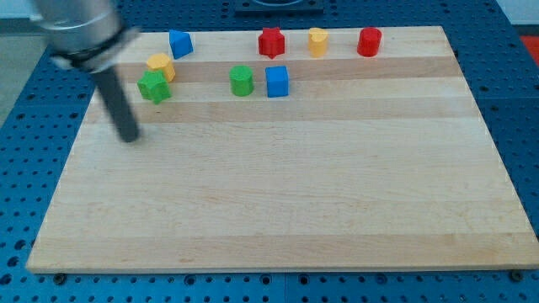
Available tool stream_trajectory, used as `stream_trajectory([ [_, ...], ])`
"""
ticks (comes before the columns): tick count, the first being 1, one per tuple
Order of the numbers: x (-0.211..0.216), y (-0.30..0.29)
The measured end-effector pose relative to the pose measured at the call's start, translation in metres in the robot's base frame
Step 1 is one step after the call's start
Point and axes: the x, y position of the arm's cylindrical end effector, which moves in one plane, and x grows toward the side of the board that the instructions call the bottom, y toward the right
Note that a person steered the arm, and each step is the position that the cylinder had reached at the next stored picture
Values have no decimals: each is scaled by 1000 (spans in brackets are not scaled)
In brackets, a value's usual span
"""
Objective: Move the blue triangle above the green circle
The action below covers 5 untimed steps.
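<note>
Wooden surface on a blue perforated bench: at the view's left my tip rests on bare wood, below and left of the green star-like block and the yellow block touching it from above, with no fingers on the rod to open or close. Further right along the view's top sit the blue triangle, near the top edge and well up-left of the green circle, then the blue cube just beside that circle. Beyond them, along the top edge, stand a red star-shaped block, a second yellow block and a red cylinder.
</note>
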Motion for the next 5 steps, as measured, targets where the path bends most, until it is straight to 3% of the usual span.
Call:
stream_trajectory([
  [1,-69,-43],
  [3,-184,-10],
  [5,-211,53],
])
